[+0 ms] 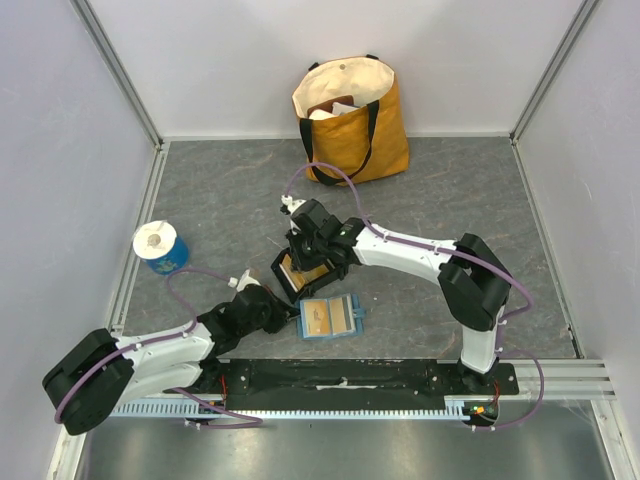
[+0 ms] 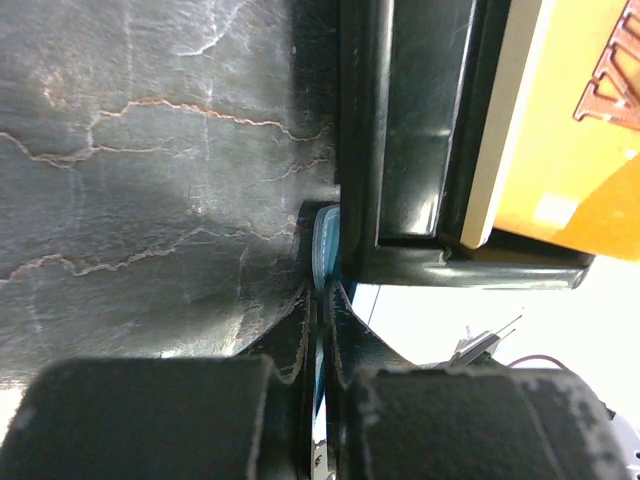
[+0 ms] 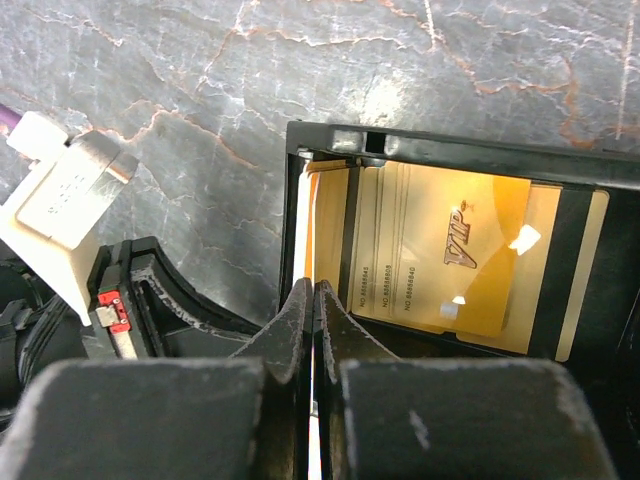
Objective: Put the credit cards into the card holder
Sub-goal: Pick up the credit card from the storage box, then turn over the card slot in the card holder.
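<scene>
While R claw [image 3: 315, 292], pressed together, pinches thin whitish credit card [image 3: 305, 230] edge-on in black rectangular tray [image 3: 450, 150] beside gold VIP card [image 3: 450, 260], L claw [image 2: 322, 297] nips teal-blue bifold card holder [image 1: 328, 318], open on grey desk [image 1: 450, 200]. Step, prob.: card extraction. Next: lift clear, carry to holder slot.

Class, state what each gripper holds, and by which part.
The left gripper pinches the card holder by its edge; the right gripper pinches a card by its edge.
</scene>
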Available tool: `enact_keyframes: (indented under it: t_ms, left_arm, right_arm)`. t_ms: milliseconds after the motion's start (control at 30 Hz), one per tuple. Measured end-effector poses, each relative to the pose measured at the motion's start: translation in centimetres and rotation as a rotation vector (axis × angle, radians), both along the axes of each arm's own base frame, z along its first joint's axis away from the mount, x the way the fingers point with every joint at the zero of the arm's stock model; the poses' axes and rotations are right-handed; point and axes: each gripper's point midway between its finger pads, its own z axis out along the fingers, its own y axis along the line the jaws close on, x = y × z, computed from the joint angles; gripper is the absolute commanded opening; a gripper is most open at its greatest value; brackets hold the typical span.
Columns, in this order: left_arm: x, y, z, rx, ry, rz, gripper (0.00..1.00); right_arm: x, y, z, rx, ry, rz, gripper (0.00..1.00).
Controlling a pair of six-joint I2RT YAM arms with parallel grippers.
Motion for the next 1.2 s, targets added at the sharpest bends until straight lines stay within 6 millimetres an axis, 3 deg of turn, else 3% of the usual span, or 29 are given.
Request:
enact_keyframes:
  t_ms: [267, 600, 800, 1033, 1200]
  left_arm:
    - [0.0, 0.0, 0.0, -0.003, -0.001, 0.000, 0.02]
    - [-0.6, 0.0, 0.2, -0.017, 0.002, -0.024, 0.02]
    - [-1.4, -0.6, 1.6, -0.062, -0.004, -0.071, 0.02]
    - [-2.0, -2.0, 4.4, -0.113, -0.031, -0.127, 0.02]
    - [-1.7, -4.2, 8.3, -0.146, -0.082, -0.165, 0.02]
  right_arm:
    - [-0.3, -0.2, 0.6, 0.002, -0.015, -0.021, 0.00]
    - [-0.6, -5.5, 7.9, 0.096, -0.172, -0.183, 0.00]
    - [-3.7, -9.8, 5.4, 0.090, -0.117, -0.274, 0.00]
    - [-8.1, -11.2, 3.2, 0.130, -0.050, -0.352, 0.00]
    - [-8.3, -11.5, 3.4, 0.180, -0.050, -0.454, 0.00]
